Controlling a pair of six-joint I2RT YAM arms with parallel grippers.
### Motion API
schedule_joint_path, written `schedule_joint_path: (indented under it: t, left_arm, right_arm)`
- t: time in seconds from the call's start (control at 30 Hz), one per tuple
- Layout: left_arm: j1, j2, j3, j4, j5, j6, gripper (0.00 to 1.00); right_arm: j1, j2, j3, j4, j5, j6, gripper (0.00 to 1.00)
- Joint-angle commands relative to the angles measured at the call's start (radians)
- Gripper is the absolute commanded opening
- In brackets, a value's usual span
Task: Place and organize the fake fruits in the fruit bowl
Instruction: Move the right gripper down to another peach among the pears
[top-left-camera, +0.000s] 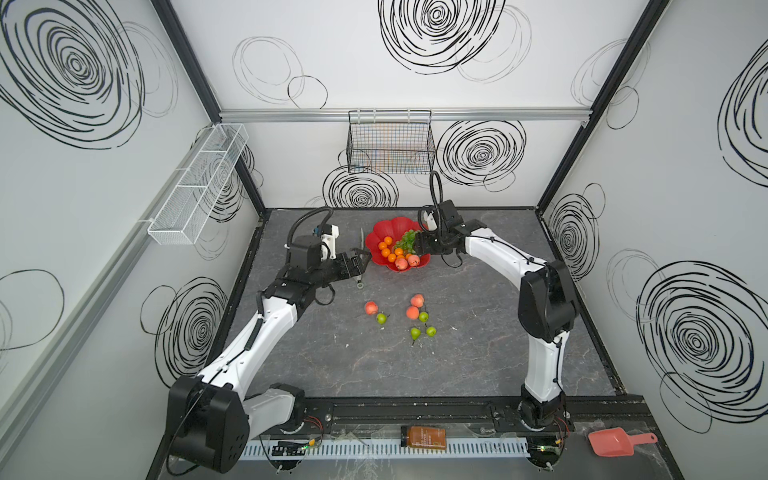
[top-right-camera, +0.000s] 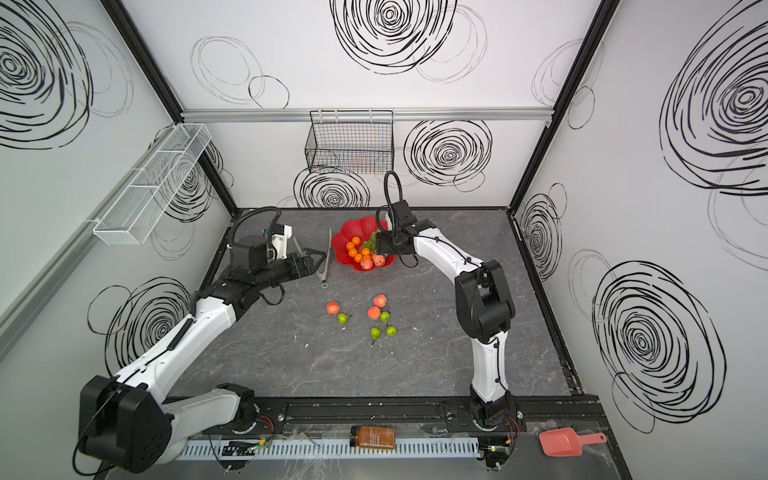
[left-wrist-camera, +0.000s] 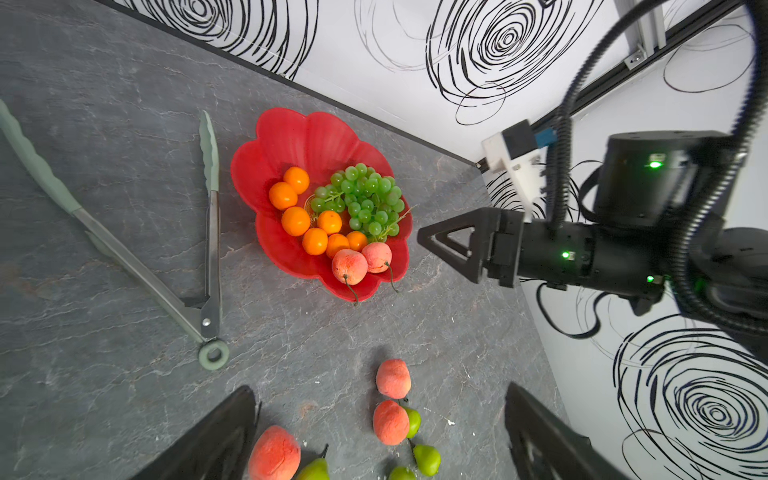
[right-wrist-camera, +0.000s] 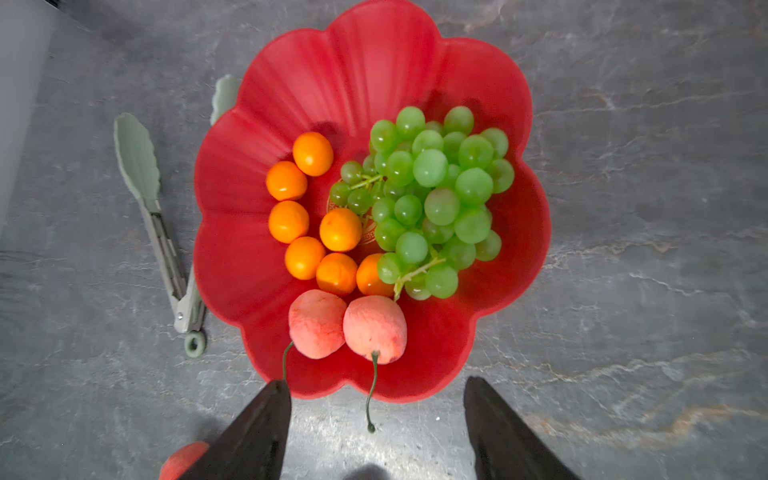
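The red fruit bowl (top-left-camera: 390, 227) (top-right-camera: 358, 227) (right-wrist-camera: 365, 75) stands at the back middle of the table. In it lie several orange tangerines (right-wrist-camera: 340, 230), a bunch of green grapes (right-wrist-camera: 436, 199) and two peaches (right-wrist-camera: 318, 324) with long stems. Three more peaches (top-left-camera: 371, 308) (top-left-camera: 417, 300) (top-left-camera: 412, 312) and several green pears (top-left-camera: 381, 318) (top-left-camera: 415, 333) lie loose in mid-table. My right gripper (right-wrist-camera: 376, 382) (top-left-camera: 419, 243) hangs open over the bowl's right rim and holds nothing. Left of the bowl, my left gripper (left-wrist-camera: 379, 388) (top-left-camera: 362, 259) is open and empty, above the table.
Metal tongs with green tips (left-wrist-camera: 212, 232) (top-right-camera: 326, 262) lie just left of the bowl, under the left gripper. A black wire basket (top-left-camera: 390, 141) hangs on the back wall and a white mesh basket (top-left-camera: 199, 183) on the left wall. An amber jar (top-left-camera: 423, 437) and pink scoop (top-left-camera: 615, 441) lie at the front.
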Motion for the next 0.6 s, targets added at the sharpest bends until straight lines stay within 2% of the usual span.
schedule_joint_path:
  t: [0.0, 0.3, 0.47, 0.57]
  left_arm:
    - [0.003, -0.054, -0.037, -0.057, -0.036, -0.001, 0.96]
    - [-0.033, -0.205, -0.175, -0.131, -0.092, -0.03, 0.96]
    - [-0.062, -0.269, -0.239, -0.134, -0.097, -0.064, 0.96]
    - [-0.11, -0.288, -0.271, -0.112, -0.105, -0.088, 0.96]
  right_arm:
    - [0.002, -0.083, -0.073, 0.039, 0.006, -0.001, 0.7]
    - [0.057, -0.246, -0.316, 0.109, 0.008, 0.03, 0.68]
    - [0.114, -0.269, -0.393, 0.118, 0.027, 0.04, 0.66]
    - [0.143, -0.262, -0.426, 0.114, 0.062, 0.055, 0.66]
